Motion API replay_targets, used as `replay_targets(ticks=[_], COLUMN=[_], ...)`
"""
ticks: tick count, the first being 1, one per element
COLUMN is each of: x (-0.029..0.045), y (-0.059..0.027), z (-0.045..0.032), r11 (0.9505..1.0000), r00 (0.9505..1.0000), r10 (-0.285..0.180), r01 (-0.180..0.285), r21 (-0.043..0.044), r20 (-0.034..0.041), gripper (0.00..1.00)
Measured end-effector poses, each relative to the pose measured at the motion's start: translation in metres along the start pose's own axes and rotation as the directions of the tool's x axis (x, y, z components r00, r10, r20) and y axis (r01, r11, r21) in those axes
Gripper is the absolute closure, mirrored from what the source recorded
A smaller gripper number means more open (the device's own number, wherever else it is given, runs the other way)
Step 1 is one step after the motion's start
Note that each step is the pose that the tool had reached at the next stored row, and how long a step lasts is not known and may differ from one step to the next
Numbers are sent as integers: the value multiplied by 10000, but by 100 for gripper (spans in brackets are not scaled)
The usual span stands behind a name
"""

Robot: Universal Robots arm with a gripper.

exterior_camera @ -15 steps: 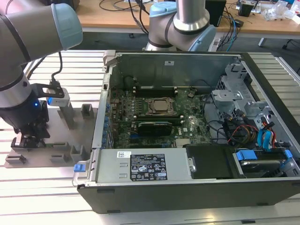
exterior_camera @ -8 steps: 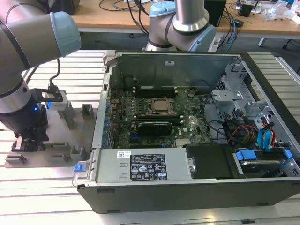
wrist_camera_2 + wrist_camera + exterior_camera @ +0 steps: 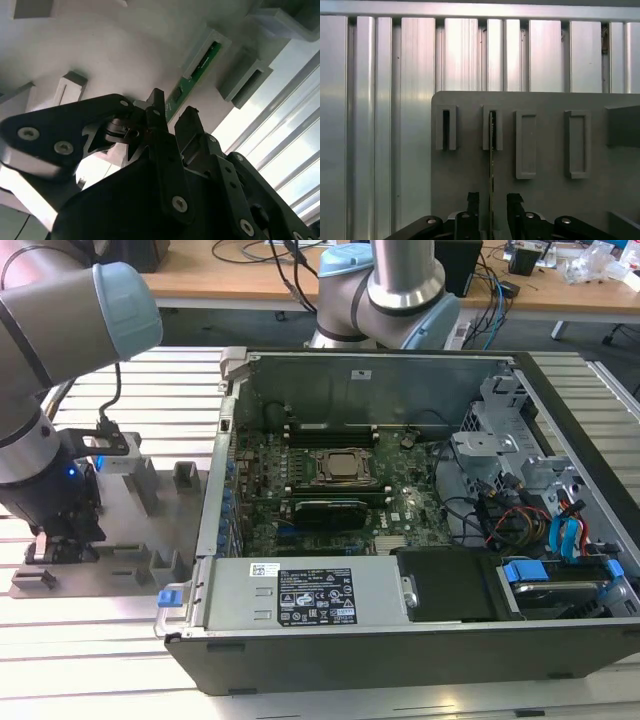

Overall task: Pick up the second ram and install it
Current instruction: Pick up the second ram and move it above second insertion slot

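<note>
Claw spread astride second ram, edge-up in gray holder

Ribbed alu. tabletop up front, wooden desk w/ tangled cables behind.

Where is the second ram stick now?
In both wrist views the ram stick stands on edge in a slot of the grey tray, between the gripper's open jaws, on the exterior view's left of the computer case.
</note>
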State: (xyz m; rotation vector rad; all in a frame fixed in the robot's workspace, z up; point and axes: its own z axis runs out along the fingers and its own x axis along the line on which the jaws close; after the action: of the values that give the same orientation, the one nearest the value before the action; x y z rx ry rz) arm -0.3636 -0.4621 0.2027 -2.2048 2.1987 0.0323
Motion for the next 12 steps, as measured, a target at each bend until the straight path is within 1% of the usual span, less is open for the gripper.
replay_targets(ticks=[2, 3, 6, 7, 8, 9, 12], x=[0, -1, 0, 0, 1, 1, 1], y=[0, 19, 81, 81, 81, 81, 80], z=[0, 1, 5, 5, 8, 10, 11], r11=[10000, 9999, 9999, 9999, 10000, 9998, 9998], r00=[10000, 10000, 10000, 10000, 10000, 10000, 10000], r10=[-3, -2, -2, -3, 1, 8, 7], r01=[3, 2, 2, 3, -1, -8, -7], r21=[98, 112, 110, 110, -61, -197, -203], r20=[0, 1, 0, -1, 0, 0, 1], gripper=[64, 64, 64, 64, 64, 64, 64])
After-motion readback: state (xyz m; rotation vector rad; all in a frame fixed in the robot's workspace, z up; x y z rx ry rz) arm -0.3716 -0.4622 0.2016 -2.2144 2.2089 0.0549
